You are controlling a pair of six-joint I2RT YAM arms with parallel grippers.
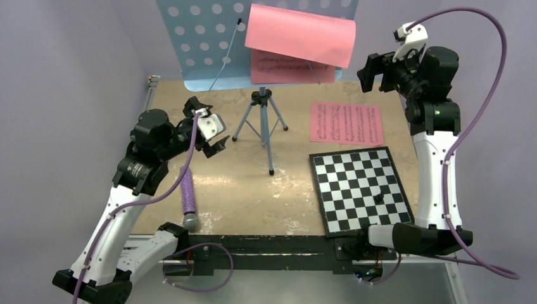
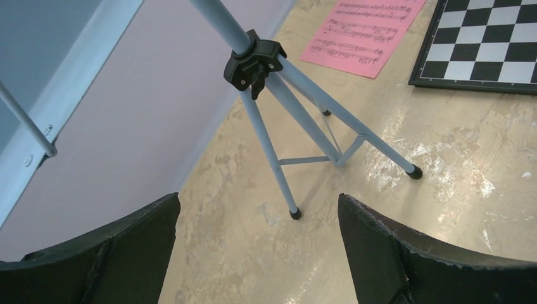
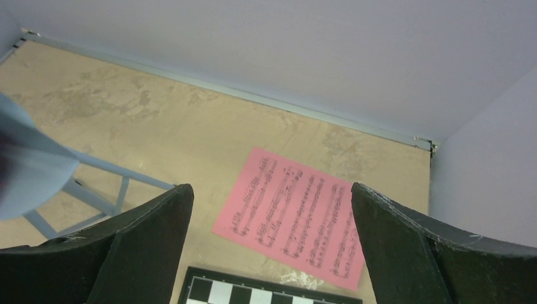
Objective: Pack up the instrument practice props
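The light-blue perforated music stand (image 1: pixel 202 38) rises at the back on its tripod (image 1: pixel 261 120). A pink page (image 1: pixel 297 35) curls forward on its front, with another pink page behind it. A third pink sheet-music page (image 1: pixel 346 122) lies flat on the table. The metronome is not in view. My left gripper (image 1: pixel 215 136) is open and empty, left of the tripod; its wrist view looks at the tripod legs (image 2: pixel 288 158). My right gripper (image 1: pixel 373 73) is open and empty, raised by the stand's right edge, above the flat page (image 3: pixel 297 215).
A black-and-white checkered board (image 1: pixel 361 190) lies at the front right with a tiny dark object (image 1: pixel 379 198) on it. A purple microphone (image 1: pixel 188 196) lies at the front left. Walls close off the back and sides of the table (image 1: pixel 240 190).
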